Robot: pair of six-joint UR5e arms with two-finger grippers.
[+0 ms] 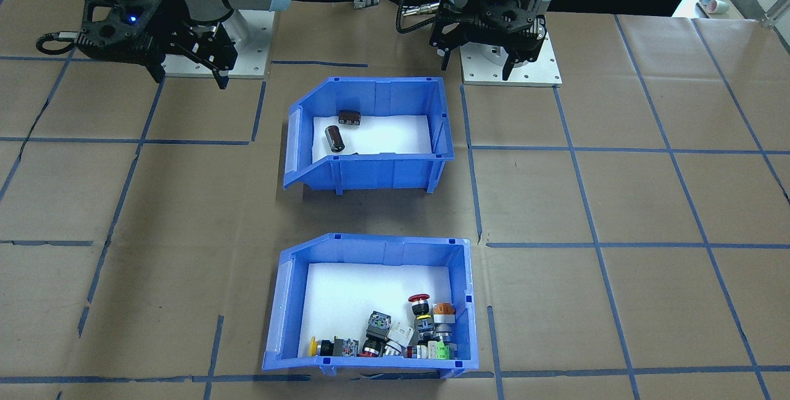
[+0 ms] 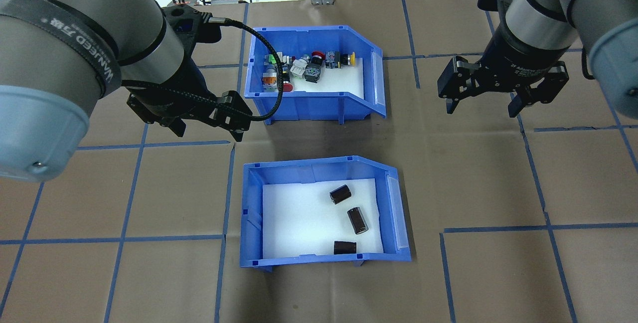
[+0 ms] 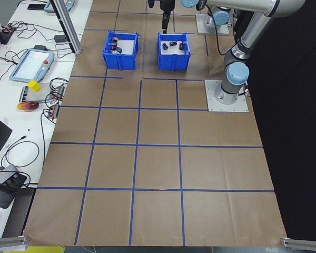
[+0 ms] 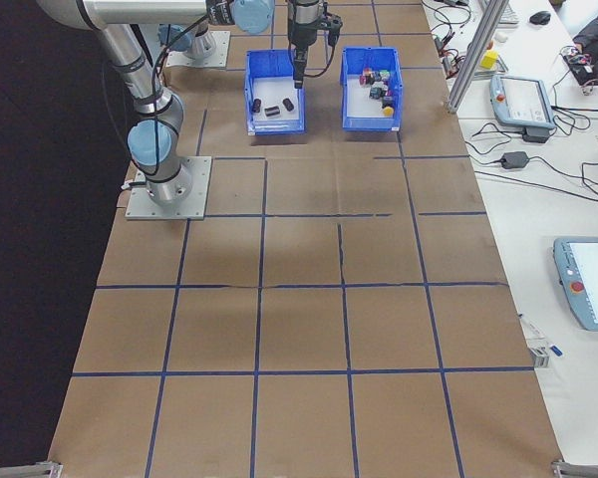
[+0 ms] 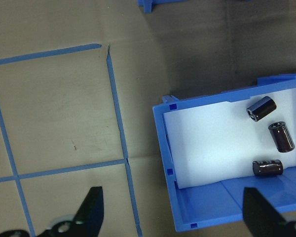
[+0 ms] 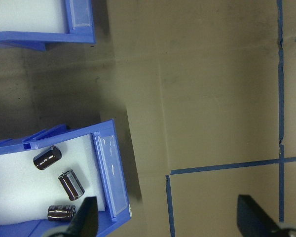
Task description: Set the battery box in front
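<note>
The blue plastic battery box with white foam floor and three dark cylindrical cells (image 2: 319, 213) sits on the brown paper-covered tabletop (image 2: 473, 273), below and between both tools. The left tool (image 2: 207, 131) and right tool (image 2: 486, 101) hang wide and empty. A good grasp would likely pinch one side wall squarely, keeping the box level so the cells stay put.

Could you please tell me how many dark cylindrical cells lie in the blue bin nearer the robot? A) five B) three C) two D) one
B: the overhead view shows three dark cells lying apart on the white foam floor of the battery box, with no tool touching it.
</note>
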